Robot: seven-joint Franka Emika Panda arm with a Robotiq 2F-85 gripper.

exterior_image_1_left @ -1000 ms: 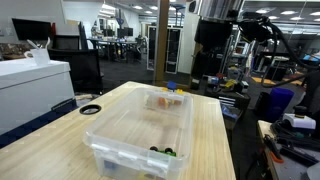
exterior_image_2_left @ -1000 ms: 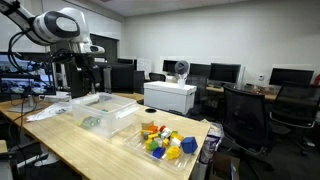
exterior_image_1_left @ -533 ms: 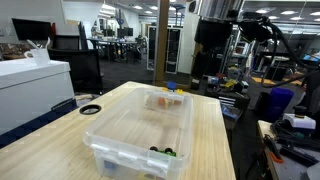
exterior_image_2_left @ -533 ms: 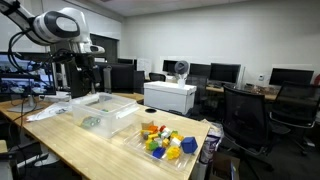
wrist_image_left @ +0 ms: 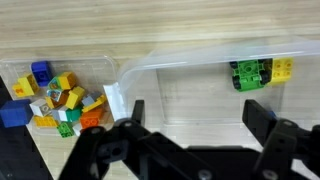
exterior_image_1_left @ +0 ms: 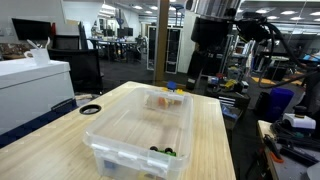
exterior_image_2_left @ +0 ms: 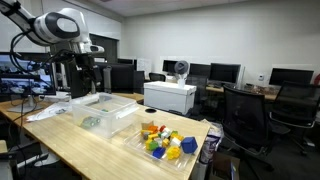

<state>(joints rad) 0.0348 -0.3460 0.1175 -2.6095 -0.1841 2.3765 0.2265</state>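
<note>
Fingers (wrist_image_left: 130, 118) are standing spread wide, gripping nothing. Gripper (wrist_image_left: 193, 130) is hovering above the clear bin (wrist_image_left: 180, 92), pointing straight down. In an exterior view, the arm (exterior_image_2_left: 60, 27) is bending high over the table (exterior_image_2_left: 90, 150).

Wrist view:
- Green and yellow blocks (wrist_image_left: 250, 73) are lying inside the bin at 2 o'clock.
- A shallow tray (wrist_image_left: 12, 68) holding mixed blocks (wrist_image_left: 60, 100) is sitting at 10 o'clock, just beside the bin.

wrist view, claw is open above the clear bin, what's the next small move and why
Probably slide toward the loose block pile and start lowering. The claw is open and empty, high over the clear bin, which holds a green block and a yellow block; the pile lies outside the bin, off to one side, so nothing is within grasp here.
</note>
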